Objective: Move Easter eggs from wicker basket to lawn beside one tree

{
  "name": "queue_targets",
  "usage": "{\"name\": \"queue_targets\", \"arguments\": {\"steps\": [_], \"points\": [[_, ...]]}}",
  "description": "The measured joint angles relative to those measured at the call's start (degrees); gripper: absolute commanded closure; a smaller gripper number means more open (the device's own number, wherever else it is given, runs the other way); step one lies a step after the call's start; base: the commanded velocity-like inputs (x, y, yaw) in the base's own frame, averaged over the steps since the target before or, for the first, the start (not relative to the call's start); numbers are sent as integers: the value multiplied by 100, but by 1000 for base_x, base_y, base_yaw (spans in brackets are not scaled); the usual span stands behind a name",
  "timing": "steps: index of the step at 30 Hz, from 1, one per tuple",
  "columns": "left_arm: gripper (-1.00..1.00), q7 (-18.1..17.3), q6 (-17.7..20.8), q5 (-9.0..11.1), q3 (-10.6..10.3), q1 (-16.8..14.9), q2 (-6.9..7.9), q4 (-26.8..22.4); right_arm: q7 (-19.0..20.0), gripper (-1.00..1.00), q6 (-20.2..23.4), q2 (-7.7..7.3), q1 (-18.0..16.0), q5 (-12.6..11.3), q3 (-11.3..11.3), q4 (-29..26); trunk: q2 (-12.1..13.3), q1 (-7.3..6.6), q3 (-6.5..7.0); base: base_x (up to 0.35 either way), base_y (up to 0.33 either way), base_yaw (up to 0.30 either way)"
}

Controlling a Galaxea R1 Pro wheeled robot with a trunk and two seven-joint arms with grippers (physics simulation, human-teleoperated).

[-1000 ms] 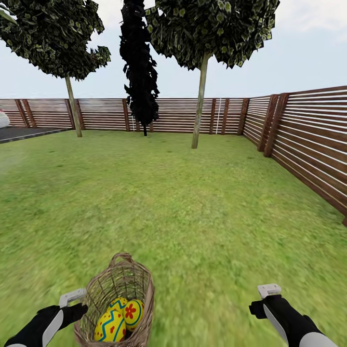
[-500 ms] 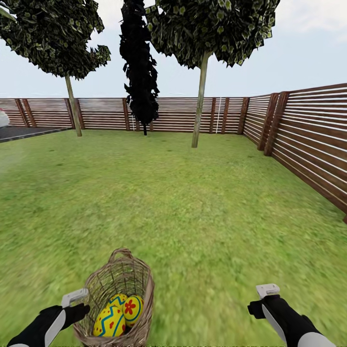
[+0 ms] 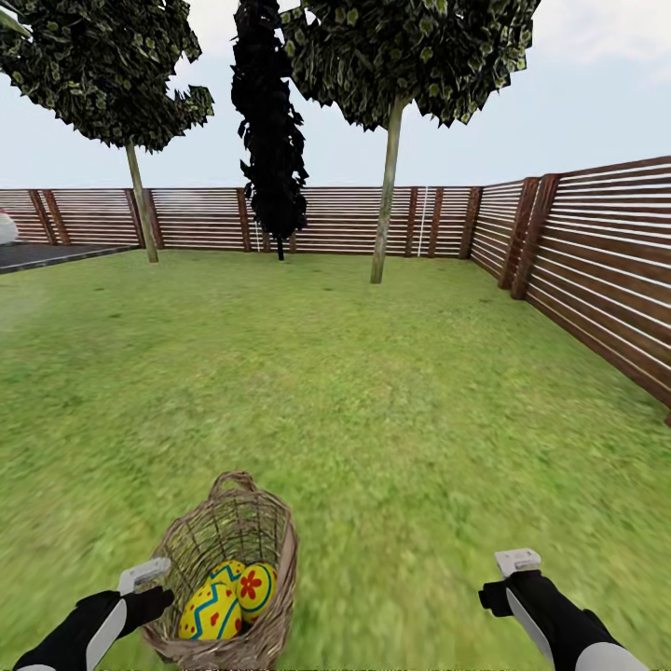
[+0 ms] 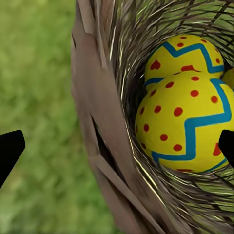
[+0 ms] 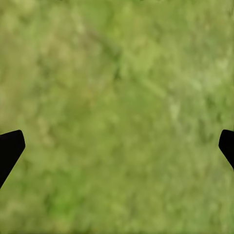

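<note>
In the head view, the wicker basket (image 3: 226,568) stands on the lawn (image 3: 373,391) at the near edge, a brown woven-twig bucket with an arched handle at its far rim. Inside lie Easter eggs: a yellow dotted egg (image 3: 211,612) with a blue zigzag band, and touching it a flower egg (image 3: 254,589) bearing a red blossom inside a blue ring. The left tool (image 3: 142,575) hovers just beside the basket's left rim, and the right tool (image 3: 519,562) hangs over bare grass well apart from it. Far across the grass a tree (image 3: 384,200) with a straight pale trunk rises near the slat fence (image 3: 596,270), with a dark conifer (image 3: 270,130) and a second tree (image 3: 140,200) to its left. In the left wrist view, the left tool's fingertips (image 4: 9,148) sit at opposite edges, spread wide and holding nothing, with the basket's wall between them; the dotted egg (image 4: 187,126) lies against another zigzag egg (image 4: 185,53), and a sliver of a third egg (image 4: 229,78) peeks in. In the right wrist view, the right tool's fingertips (image 5: 9,148) are likewise spread apart over blurred grass.
</note>
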Motion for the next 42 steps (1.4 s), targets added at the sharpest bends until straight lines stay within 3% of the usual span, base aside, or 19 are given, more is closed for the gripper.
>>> {"name": "queue_targets", "arguments": {"steps": [3,9,25,39,40,42], "points": [[-100,-3,-1,-1,0,0,-4,0,23,-100,-31,-14,0,0,-19,-94,-120,66,-54,0,0,0],[-100,-5,-18,7,-1,0,-13,15,29,-100,2,-57,1,-16,-57,-817,-361,198,-161,0,0,0],[-100,-3,-24,14,-3,-2,-19,17,21,-100,50,-15,1,-8,-18,-913,-1003,549,-449,0,0,0],[-100,-13,-75,8,11,0,-50,-2,12,-100,49,2,1,-3,0,-906,-1004,550,-449,0,0,0],[100,-13,-77,11,13,0,-49,-4,12,-100,49,2,1,-3,0,-905,-1004,550,-449,0,0,0],[100,-9,-100,10,16,0,-47,-8,12,-100,49,2,1,-4,-2,-904,-1004,550,-449,0,0,0]]}}
